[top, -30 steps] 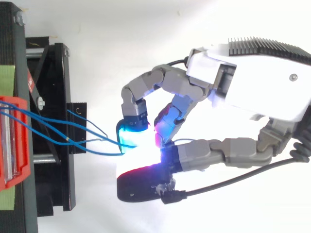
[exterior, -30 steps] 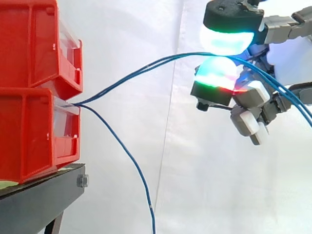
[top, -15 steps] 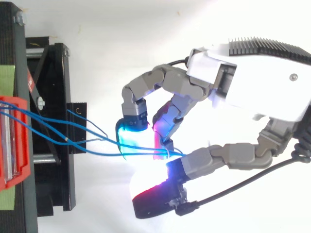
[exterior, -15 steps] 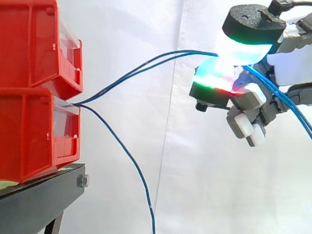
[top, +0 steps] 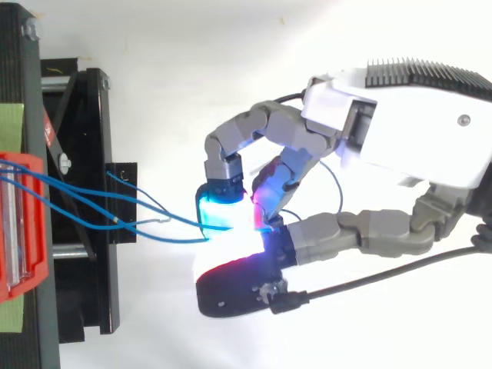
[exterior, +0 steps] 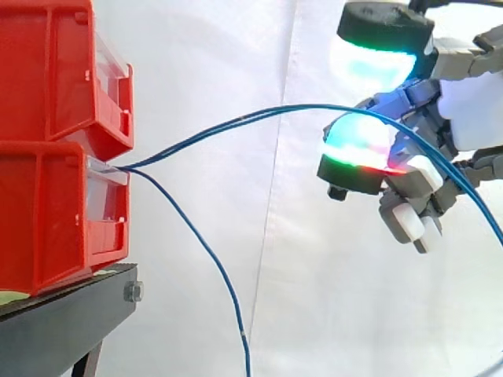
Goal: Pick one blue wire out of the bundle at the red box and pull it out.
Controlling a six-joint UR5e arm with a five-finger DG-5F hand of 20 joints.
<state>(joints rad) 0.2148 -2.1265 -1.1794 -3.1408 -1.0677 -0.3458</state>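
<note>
The fingertips (exterior: pixel 357 148) are curled in towards each other, and 2 blue wires (exterior: pixel 236 122) run between them. In the side view, right of centre in the upper half, the wires lie over the top of the lower pad, which glows cyan above green and red. The upper pad, glowing pale cyan and green, stands just above them with a slim gap. Past the pads the 2 wires bend down towards the right edge of the frame, passing between the curled fingers. In the top view, the cyan pad and the magenta-lit pad sit close together at the centre of the frame, and the wires enter the spot where they meet. The hand (top: pixel 400 146) itself reaches in from the right edge, its white body in the upper right.

From the pads the 2 wires slope down to the left, close together. They end at the top edge of the lower red bin (exterior: pixel 47 212), at its clear front, just under the upper red bin (exterior: pixel 47 71). A 3rd blue wire (exterior: pixel 222 276) leaves the same spot and hangs down to the bottom edge of the frame, well apart from the hand. Both bins sit stacked at the left edge on the black stand (exterior: pixel 63 322), with the white curtain (exterior: pixel 204 63) behind.
</note>
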